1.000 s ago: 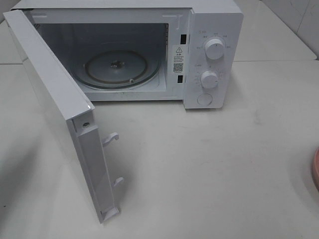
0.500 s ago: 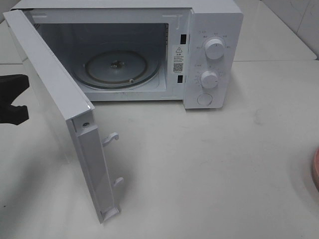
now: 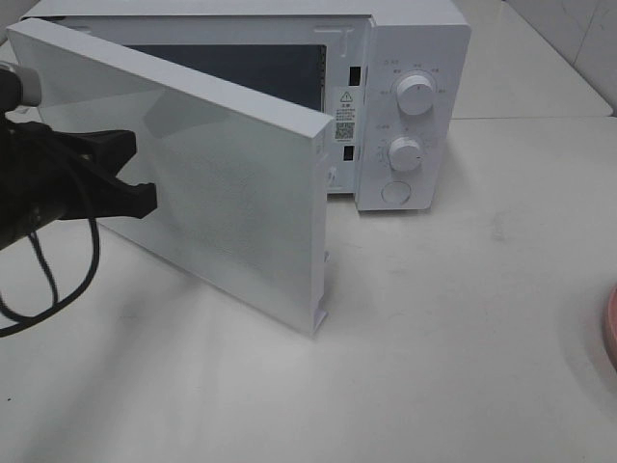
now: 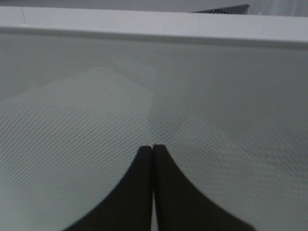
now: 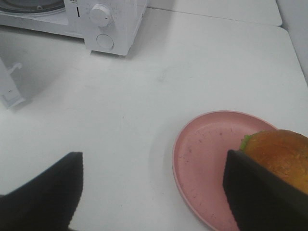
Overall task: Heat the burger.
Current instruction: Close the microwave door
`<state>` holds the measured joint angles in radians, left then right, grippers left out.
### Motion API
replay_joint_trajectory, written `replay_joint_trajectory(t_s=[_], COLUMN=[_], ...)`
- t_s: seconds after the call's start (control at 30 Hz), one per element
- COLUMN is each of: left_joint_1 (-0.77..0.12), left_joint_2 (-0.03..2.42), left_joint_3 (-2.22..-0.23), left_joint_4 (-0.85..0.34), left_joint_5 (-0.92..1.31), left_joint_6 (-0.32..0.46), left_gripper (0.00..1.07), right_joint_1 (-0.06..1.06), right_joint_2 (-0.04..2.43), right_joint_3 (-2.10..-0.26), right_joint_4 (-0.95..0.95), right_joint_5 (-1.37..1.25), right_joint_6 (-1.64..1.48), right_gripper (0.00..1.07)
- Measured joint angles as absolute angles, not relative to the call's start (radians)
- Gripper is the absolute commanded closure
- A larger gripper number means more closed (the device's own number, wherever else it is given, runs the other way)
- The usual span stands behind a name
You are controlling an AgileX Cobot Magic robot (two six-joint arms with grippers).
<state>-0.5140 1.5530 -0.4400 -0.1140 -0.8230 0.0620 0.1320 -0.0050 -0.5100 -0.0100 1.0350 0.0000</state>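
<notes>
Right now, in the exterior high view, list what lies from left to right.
left gripper → microwave door → control knobs → pink plate at the right edge.

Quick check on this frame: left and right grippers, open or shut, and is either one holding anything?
Left gripper: shut, holding nothing, fingers against the microwave door.
Right gripper: open, holding nothing, above the pink plate with the burger.

left tool [image 4: 153, 159]: fingers pressed together | right tool [image 5: 151, 192]: fingers wide apart
</notes>
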Motion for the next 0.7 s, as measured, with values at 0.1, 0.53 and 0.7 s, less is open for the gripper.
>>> replay_joint_trajectory(t_s=[0.1, 0.53, 0.7], left_joint_1=[-0.573, -0.752, -0.772], left_joint_2=[1.591, 1.788, 1.863], left_joint_3=[-0.490, -0.788, -0.897], left_joint_4=[-0.209, -0.575, -0.676], left_joint_5=[-0.823, -0.823, -0.815], left_joint_6=[0.132, 0.389, 0.447], left_gripper=[1.07, 1.07, 1.07], right_joint_1=[0.132, 0.132, 0.132], right_joint_2=[-0.005, -0.005, -0.005], right_joint_3=[-0.510, -0.510, -0.510], right_joint_4=[-0.010, -0.010, -0.010], right_joint_5=[1.035, 1.035, 1.035], right_joint_6=[0.000, 0.000, 0.000], right_gripper=[0.31, 0.31, 0.31])
